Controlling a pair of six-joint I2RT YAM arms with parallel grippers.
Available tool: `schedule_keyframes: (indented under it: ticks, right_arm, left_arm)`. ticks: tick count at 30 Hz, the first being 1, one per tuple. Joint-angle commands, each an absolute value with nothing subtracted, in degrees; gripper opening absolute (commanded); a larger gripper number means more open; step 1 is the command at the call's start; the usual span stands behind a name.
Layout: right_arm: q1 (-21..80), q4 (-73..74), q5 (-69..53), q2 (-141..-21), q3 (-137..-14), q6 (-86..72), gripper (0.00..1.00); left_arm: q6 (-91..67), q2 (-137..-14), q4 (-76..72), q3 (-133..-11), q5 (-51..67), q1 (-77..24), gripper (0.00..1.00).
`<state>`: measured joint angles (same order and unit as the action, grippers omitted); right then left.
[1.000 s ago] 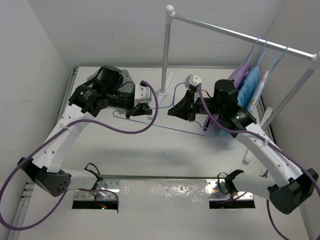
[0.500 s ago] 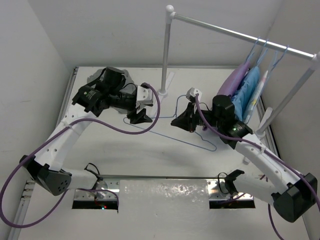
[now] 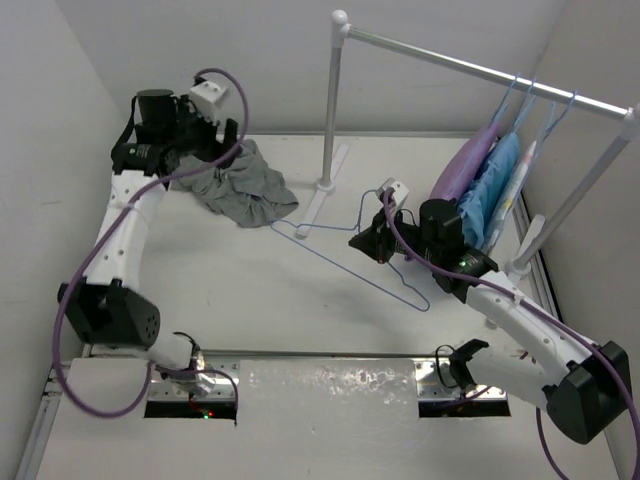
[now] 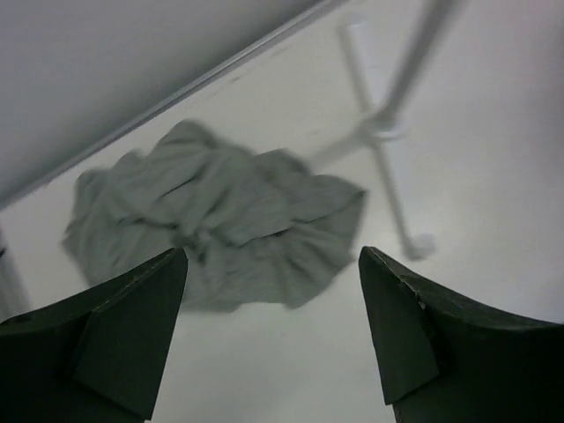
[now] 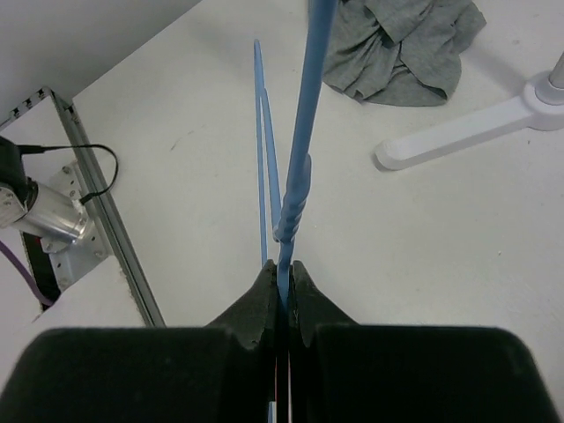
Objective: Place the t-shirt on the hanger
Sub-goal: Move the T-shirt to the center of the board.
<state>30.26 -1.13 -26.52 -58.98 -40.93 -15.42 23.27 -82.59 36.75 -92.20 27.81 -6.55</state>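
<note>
The soft, crumpled grey fabric t-shirt lies in a loose heap on the white tabletop, directly below the left pincer; seen from that wrist, the heap fills the gap between and beyond the two dark fingers, with nothing touching it; the left pincer is released, its fingers spread wide and empty, hanging above the cloth. The thin light-blue wire hanger is clamped in the right pincer, whose fingers are clenched tight on the wire close to its twisted neck; from the fingertips the triangular frame runs straight ahead, its far end reaching close to the t-shirt's nearest edge; whether that end rests on the tabletop cannot be told. From the right pincer the t-shirt sits well ahead and a little to the right, apart from the hanger. Just beside the heap, on the side toward the right pincer, stands the foot of a white clothes rail, its post rising above both pincers; behind the right pincer, on the rail's bar, hang a purple garment and a light-blue garment on their own blue hangers; a purple cable loops along the left arm.
</note>
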Motion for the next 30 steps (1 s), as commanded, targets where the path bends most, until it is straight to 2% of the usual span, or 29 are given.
schedule_keyframes:
  ticks: [1,5,12,15,17,18,19,20,25,30]
  right_arm:
    - [30.8,-5.4,-24.2,-59.1,-40.3,-16.1,0.0]
    - [30.8,-6.0,-24.0,-60.0,-39.6,-15.7,0.0]
    - [31.0,-6.3,-22.9,-60.9,-38.1,-15.5,0.0]
    - [31.1,-4.4,-22.0,-61.3,-38.8,-14.3,0.0]
    - [31.2,-3.8,-20.8,-61.3,-38.8,-13.4,0.0]
    - [31.2,-3.8,-20.7,-61.3,-38.9,-13.3,0.0]
    - [31.3,-3.4,-20.6,-61.3,-38.9,-13.0,0.0]
    - [31.2,-3.2,-20.5,-61.4,-39.5,-12.8,0.0]
    - [31.3,-2.6,-20.4,-61.2,-39.7,-12.8,0.0]
    - [31.3,-2.7,-20.2,-59.0,-39.0,-13.7,0.0]
  left_arm:
    - [18.1,-90.4,29.7,-91.2,16.3,-1.0,0.76]
    - [18.2,-104.1,28.0,-96.2,9.8,-0.4,0.77]
    - [14.2,-135.2,31.5,-127.1,-2.2,2.7,0.82]
    - [14.4,-142.1,33.5,-133.4,-1.4,3.7,0.82]
    - [14.3,-141.4,30.8,-128.0,2.6,3.6,0.57]
    - [13.7,-138.7,26.9,-125.0,3.7,3.6,0.31]
    - [13.5,-137.2,25.2,-122.5,4.4,3.6,0.18]
    - [13.4,-134.2,23.1,-119.0,5.0,3.6,0.0]
    - [17.4,-125.0,26.8,-122.5,6.0,3.7,0.0]
    - [24.5,-105.8,32.1,-120.5,14.5,3.6,0.0]
